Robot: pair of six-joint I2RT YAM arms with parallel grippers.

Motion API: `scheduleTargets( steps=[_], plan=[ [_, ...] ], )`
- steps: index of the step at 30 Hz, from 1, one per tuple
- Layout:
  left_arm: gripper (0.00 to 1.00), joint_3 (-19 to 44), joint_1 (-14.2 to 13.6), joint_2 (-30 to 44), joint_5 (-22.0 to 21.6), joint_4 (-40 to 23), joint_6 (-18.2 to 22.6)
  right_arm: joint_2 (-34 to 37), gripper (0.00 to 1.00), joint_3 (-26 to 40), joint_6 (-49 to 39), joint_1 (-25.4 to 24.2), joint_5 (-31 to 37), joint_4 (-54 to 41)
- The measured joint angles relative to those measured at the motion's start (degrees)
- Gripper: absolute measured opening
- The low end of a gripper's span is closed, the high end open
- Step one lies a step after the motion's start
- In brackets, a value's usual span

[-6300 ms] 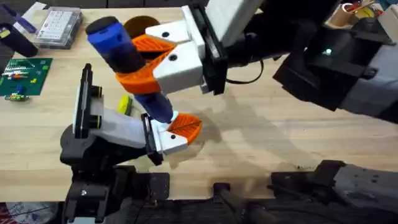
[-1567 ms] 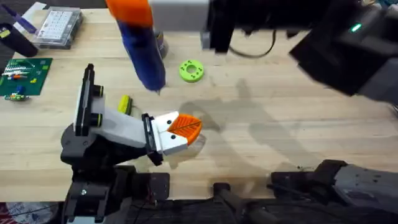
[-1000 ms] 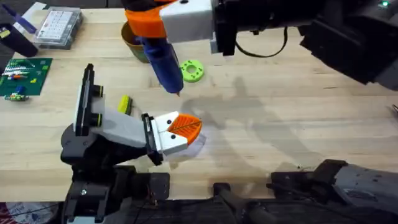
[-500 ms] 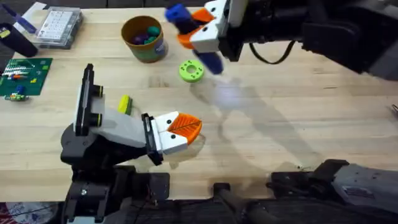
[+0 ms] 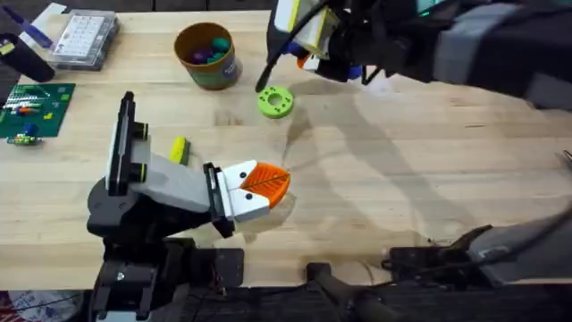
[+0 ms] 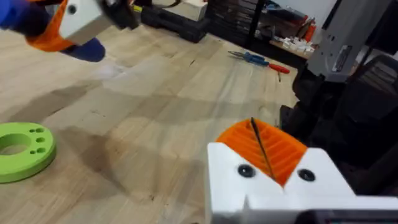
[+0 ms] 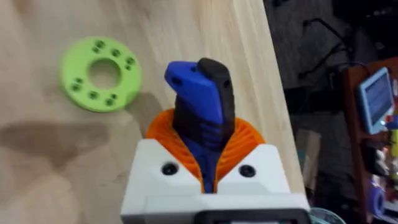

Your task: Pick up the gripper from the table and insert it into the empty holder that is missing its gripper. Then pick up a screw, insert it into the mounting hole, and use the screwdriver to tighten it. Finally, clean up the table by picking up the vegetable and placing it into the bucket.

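The orange leaf-shaped gripper (image 5: 264,182) sits in the white end block of the grey-and-white holder (image 5: 170,183), at the near left of the table. This holder is my left arm's end. My left gripper (image 6: 261,148) has its orange pads meeting along a thin dark line, nothing between. My right gripper (image 5: 315,49) hovers over the table's far side, shut on the blue screwdriver (image 7: 199,106). That gripper also appears far off in the left wrist view (image 6: 62,28). The tan bucket (image 5: 206,55) stands at the far left, coloured pieces inside. A small yellow vegetable (image 5: 179,149) lies beside the holder. The screw is hidden.
A green disc with holes (image 5: 274,101) lies between the bucket and my right gripper. At the far left are a green circuit board (image 5: 36,107) and a clear parts box (image 5: 85,38). Bare wood spreads across the table's middle and right.
My right gripper has carried the screwdriver away from the holder's end block, past the bucket and green disc, to the table's far side, tilting the tool as it went. The holder stayed still.
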Motion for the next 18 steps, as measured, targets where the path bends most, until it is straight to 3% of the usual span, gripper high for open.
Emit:
scheduleTargets(
  steps=[9,18],
  plan=[
    [0.012,0.0,0.0,0.0,0.0,0.0,0.0,11.7,0.056,0.0,-7.7,-6.5,2.6,8.2],
    [0.012,0.0,0.0,0.0,0.0,0.0,0.0,14.8,0.054,0.0,-12.9,-6.8,3.3,9.6]
  ],
)
